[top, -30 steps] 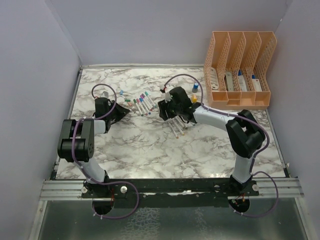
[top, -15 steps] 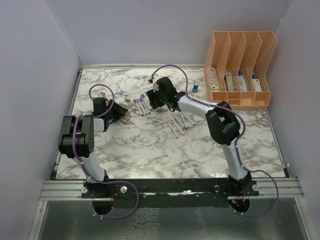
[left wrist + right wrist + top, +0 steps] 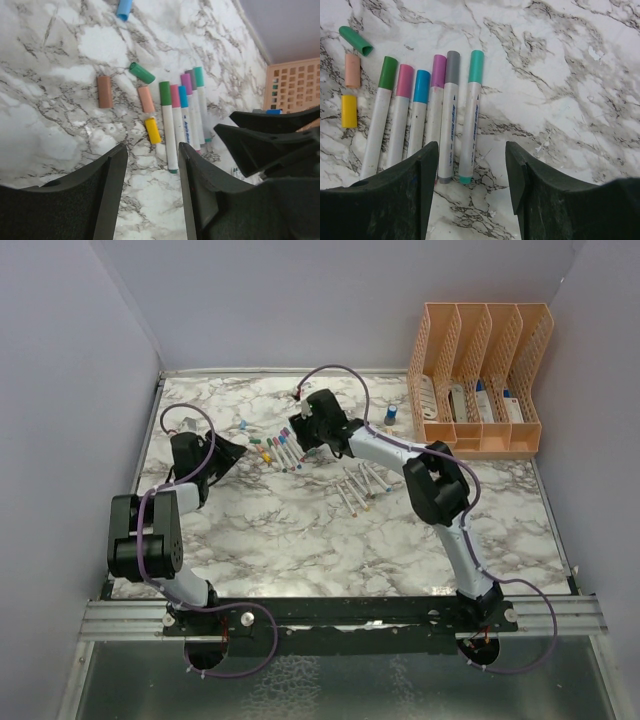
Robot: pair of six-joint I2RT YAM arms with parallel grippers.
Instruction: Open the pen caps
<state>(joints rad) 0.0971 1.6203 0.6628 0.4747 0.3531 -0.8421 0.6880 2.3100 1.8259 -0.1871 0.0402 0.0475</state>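
Pen caps sit on six pens at the upper left of the right wrist view, and with your right gripper and left gripper both spread wide and empty, you seem at the approach, next needing a hold on one pen, though a finger hides some lower ends.

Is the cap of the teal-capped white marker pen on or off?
On: the teal plastic cap sits fitted over the end of the white pen barrel.
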